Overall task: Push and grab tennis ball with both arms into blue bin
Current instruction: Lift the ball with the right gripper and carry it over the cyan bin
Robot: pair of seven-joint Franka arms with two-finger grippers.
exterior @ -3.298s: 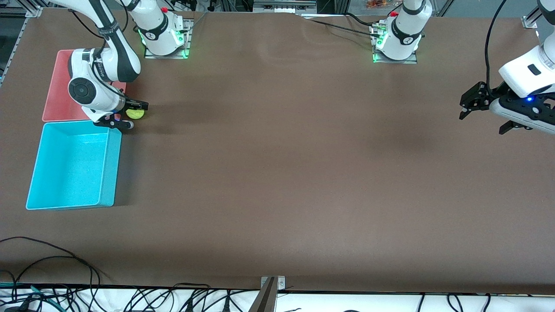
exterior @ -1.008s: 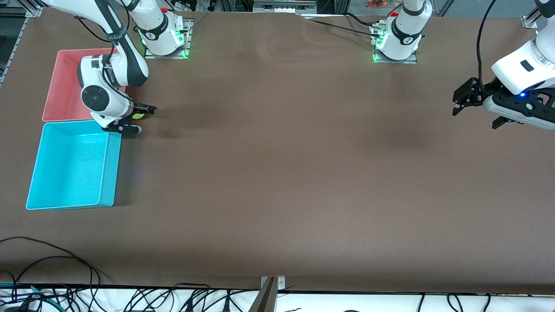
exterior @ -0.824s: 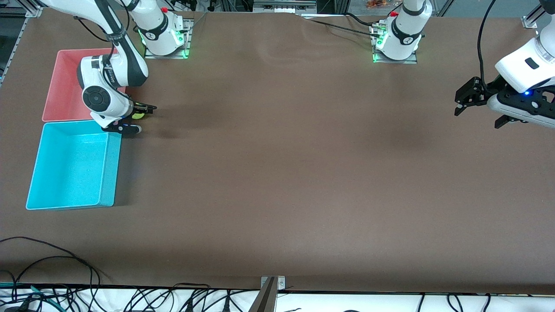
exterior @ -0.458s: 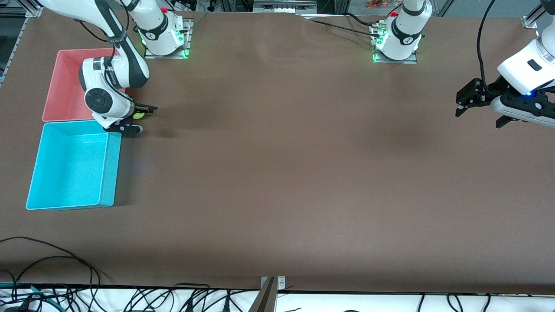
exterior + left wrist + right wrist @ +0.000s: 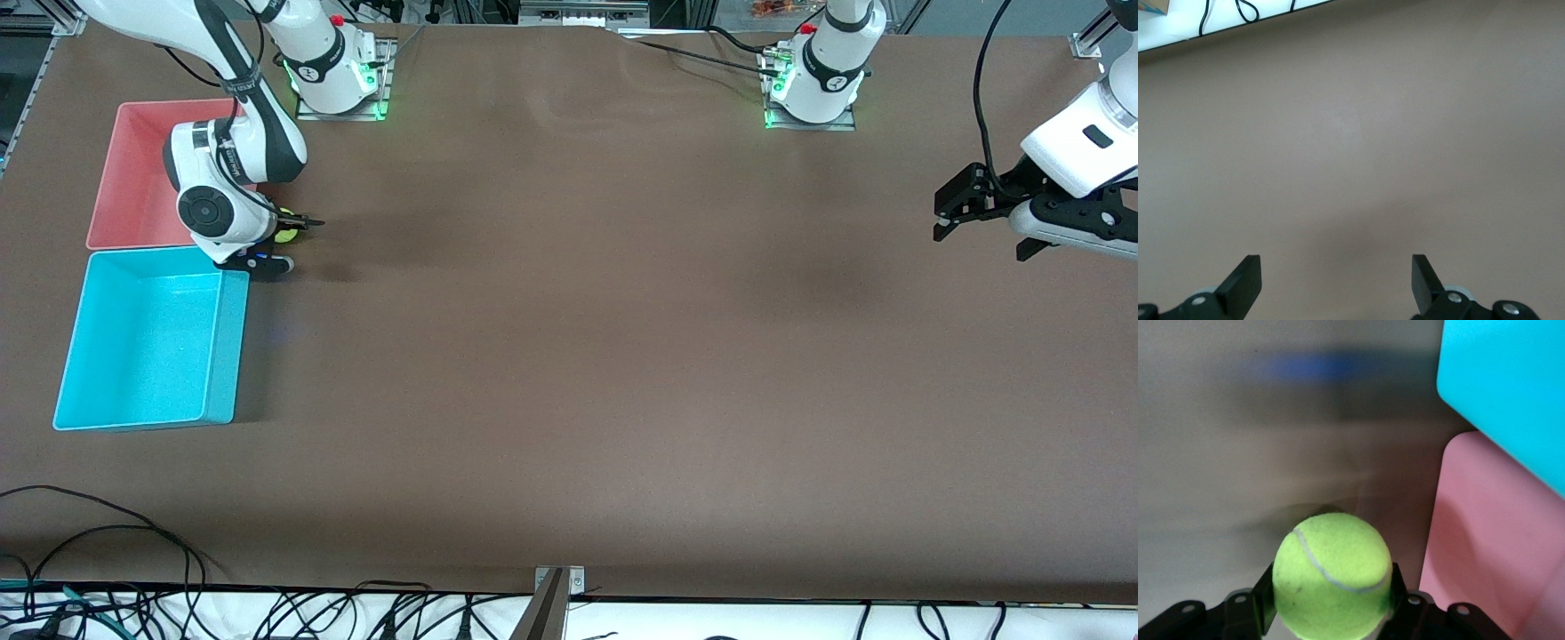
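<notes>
The yellow-green tennis ball [image 5: 284, 236] sits between the black fingers of my right gripper [image 5: 289, 240], which is shut on it beside the corner where the two bins meet. In the right wrist view the ball [image 5: 1332, 575] fills the jaws and is on the table. The blue bin [image 5: 147, 338] lies empty, nearer to the front camera than the ball; its corner shows in the right wrist view [image 5: 1511, 393]. My left gripper [image 5: 949, 209] is open and empty in the air over the left arm's end of the table; its wrist view shows only bare table between its fingers [image 5: 1243, 283].
A pink bin [image 5: 133, 178] lies against the blue bin, farther from the front camera, and shows in the right wrist view [image 5: 1491, 547]. Both arm bases [image 5: 333, 76] stand along the table's edge farthest from the front camera. Cables [image 5: 107, 533] hang past the nearest edge.
My right gripper has moved down and closed on the ball by the bins' corner. My left arm has drifted a little at its end of the table.
</notes>
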